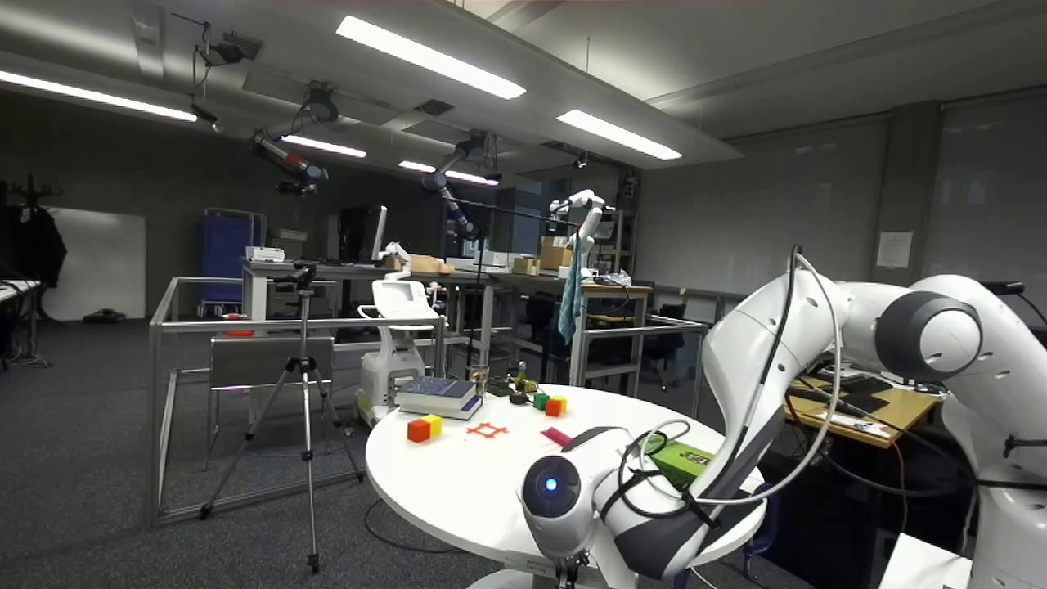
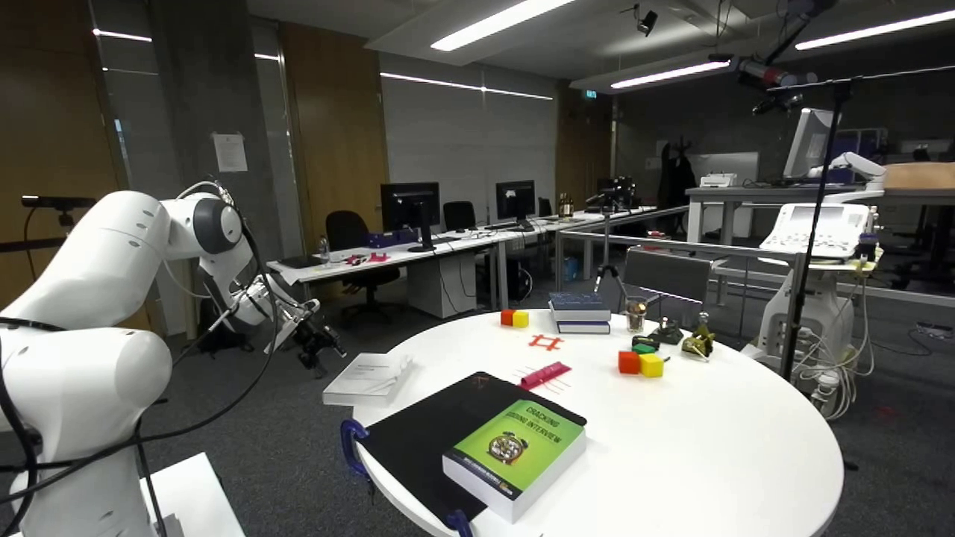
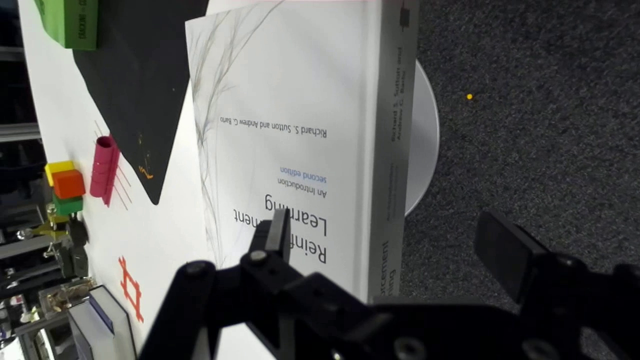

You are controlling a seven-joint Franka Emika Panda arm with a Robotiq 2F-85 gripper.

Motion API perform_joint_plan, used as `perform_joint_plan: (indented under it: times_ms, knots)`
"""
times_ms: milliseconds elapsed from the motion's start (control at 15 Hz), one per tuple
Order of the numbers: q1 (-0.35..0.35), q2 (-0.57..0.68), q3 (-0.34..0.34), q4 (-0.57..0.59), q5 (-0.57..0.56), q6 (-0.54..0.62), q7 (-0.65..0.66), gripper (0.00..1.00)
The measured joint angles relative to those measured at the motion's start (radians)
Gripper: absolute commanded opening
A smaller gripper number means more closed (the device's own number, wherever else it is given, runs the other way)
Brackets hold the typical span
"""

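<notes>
My gripper [image 3: 385, 232] stands open, its two black fingers wide apart with nothing held between them. Nearest to it is a thick white book [image 3: 300, 90] titled Reinforcement Learning, lying flat with its grey spine overhanging the table's edge. In the wrist view the left finger [image 3: 278, 230] appears in front of the book's cover, and the right finger [image 3: 505, 255] is over the carpet beyond the spine. An exterior view has the gripper [image 2: 324, 356] off the table, a gap away from the white book [image 2: 365, 377]. In another exterior view the frame's bottom cuts the gripper off.
The round white table [image 2: 709, 447] carries a black mat [image 2: 433, 425], a green book [image 2: 515, 440], a pink holder [image 2: 545, 375], a red frame [image 2: 546, 342], coloured blocks [image 2: 640, 364] and stacked blue books [image 2: 580, 313]. A blue clamp [image 2: 352, 446] grips the table's edge by the mat.
</notes>
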Motion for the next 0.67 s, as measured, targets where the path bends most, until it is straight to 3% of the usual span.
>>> perform_joint_plan:
  times_ms: [667]
  knots:
    - [0.049, 0.156, 0.000, 0.142, -0.165, -0.144, 0.000, 1.00]
